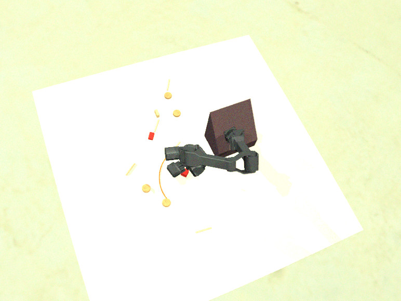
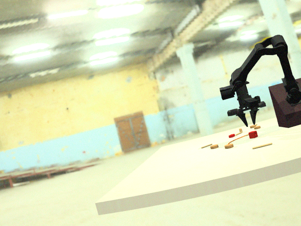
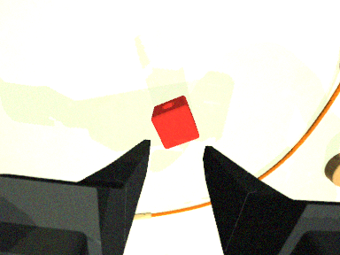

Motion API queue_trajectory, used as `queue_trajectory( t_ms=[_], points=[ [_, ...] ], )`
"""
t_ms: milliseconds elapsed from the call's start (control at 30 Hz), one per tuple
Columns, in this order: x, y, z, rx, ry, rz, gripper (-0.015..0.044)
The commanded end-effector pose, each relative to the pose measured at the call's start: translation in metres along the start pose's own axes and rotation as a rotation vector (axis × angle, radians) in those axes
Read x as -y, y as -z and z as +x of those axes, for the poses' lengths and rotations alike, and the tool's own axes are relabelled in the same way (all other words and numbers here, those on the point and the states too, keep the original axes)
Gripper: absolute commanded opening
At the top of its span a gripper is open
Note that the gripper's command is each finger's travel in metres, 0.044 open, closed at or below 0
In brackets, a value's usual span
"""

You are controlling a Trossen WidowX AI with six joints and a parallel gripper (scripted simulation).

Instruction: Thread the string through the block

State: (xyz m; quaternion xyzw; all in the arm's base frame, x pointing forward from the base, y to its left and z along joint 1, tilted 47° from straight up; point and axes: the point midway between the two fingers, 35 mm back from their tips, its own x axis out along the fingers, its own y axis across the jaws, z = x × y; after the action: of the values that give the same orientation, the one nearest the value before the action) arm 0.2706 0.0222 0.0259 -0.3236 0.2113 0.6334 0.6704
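The red block [image 1: 184, 172] [image 2: 253, 134] [image 3: 175, 125] stands on the table; the wrist view shows its hole in the darker side face. My gripper [image 2: 250, 125] [image 3: 177, 149] is above the table near the block, its fingers partly apart with nothing between them. The orange string [image 1: 159, 177] [image 2: 237, 138] [image 3: 181, 210] curves from the round button [image 1: 166, 202] [image 2: 229, 146] to the pale stick [image 1: 178, 143] [image 3: 142, 215]. The stick lies on the table, partly hidden by the arm in the top view and by a finger in the wrist view.
A loose button [image 1: 146, 187] [image 2: 214, 146] [image 3: 336, 170] and a loose stick [image 1: 130, 169] [image 2: 206, 146] lie left of the string. Another stick [image 1: 203, 230] [image 2: 262, 145] lies nearer the front. A small red piece [image 1: 151, 135] [image 2: 231, 136] and several small wooden objects lie farther back. The arm stands on a dark pedestal [image 1: 230, 117].
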Motion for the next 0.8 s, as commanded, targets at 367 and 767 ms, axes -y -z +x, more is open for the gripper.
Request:
queue_trajectory(
  t_ms=[367, 767],
  points=[
    [0.0, 0.0, 0.0, 0.0, 0.0, 0.0, 0.0],
    [0.0, 0.0, 0.0, 0.0, 0.0, 0.0, 0.0079]
  ],
)
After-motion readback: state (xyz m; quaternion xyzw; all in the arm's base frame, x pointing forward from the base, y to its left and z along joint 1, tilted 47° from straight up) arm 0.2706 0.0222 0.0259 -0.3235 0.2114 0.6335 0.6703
